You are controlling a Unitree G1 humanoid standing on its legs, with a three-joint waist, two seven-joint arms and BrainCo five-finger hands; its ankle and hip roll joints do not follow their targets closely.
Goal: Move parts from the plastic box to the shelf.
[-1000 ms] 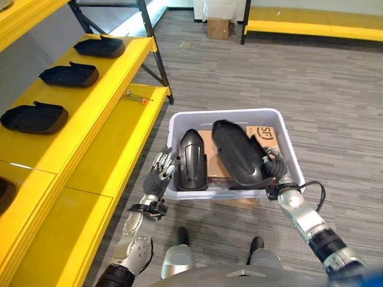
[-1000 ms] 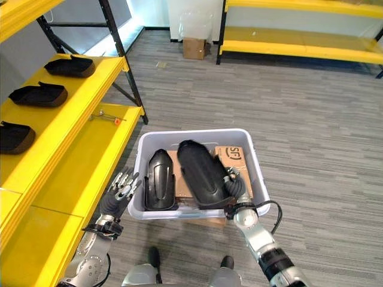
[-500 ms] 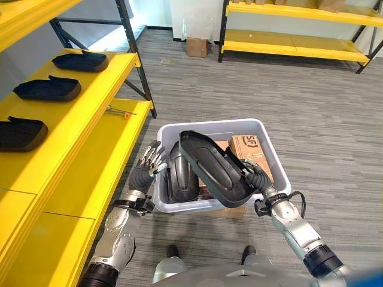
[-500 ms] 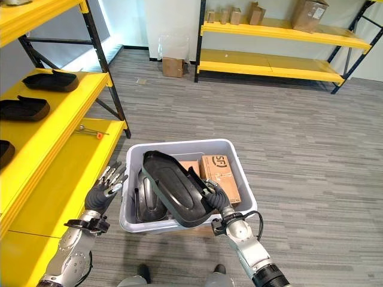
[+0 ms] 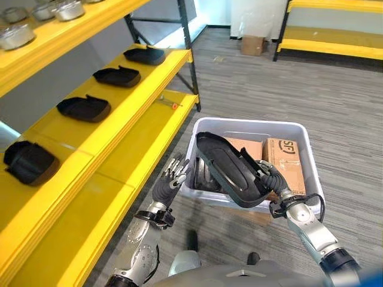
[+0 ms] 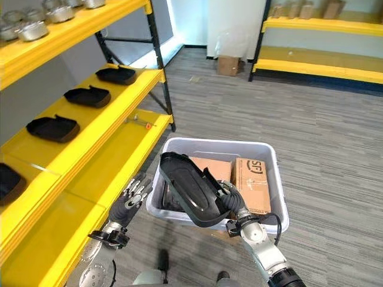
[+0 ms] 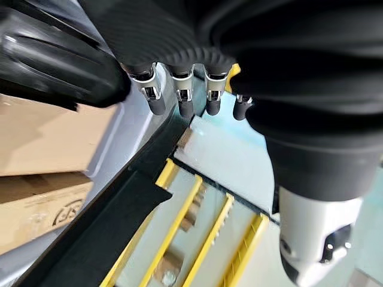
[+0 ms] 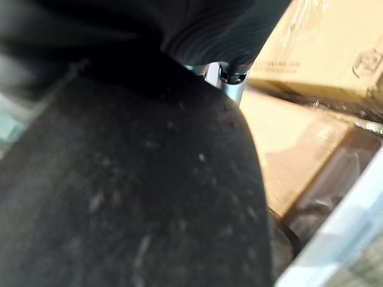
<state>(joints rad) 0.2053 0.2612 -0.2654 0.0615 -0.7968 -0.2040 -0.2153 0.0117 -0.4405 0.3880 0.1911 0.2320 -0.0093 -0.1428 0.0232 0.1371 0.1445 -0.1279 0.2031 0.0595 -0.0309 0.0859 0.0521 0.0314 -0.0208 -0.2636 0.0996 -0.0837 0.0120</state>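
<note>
A long black shell-shaped part (image 5: 230,169) hangs tilted above the near edge of the grey plastic box (image 5: 299,133), and my right hand (image 5: 274,182) is shut on its lower end. In the right wrist view the part (image 8: 131,197) lies close against the hand. Another black part (image 5: 205,175) lies inside the box, mostly hidden behind the lifted one. My left hand (image 5: 172,177) is open, fingers straight, just left of the box's near left corner. Several black parts (image 5: 83,107) rest on the yellow shelf (image 5: 119,149) at the left.
Two cardboard boxes (image 5: 286,163) lie in the plastic box. A small tool with a red tip (image 5: 169,104) lies on the lower shelf board. Metal bowls (image 5: 17,34) stand on the upper shelf. A cardboard box (image 5: 253,45) and another yellow rack (image 5: 332,45) stand far back.
The camera has turned left, showing more of the shelf. The black part stays held by my right hand above the box's near edge, and my left hand stays open beside the box.
</note>
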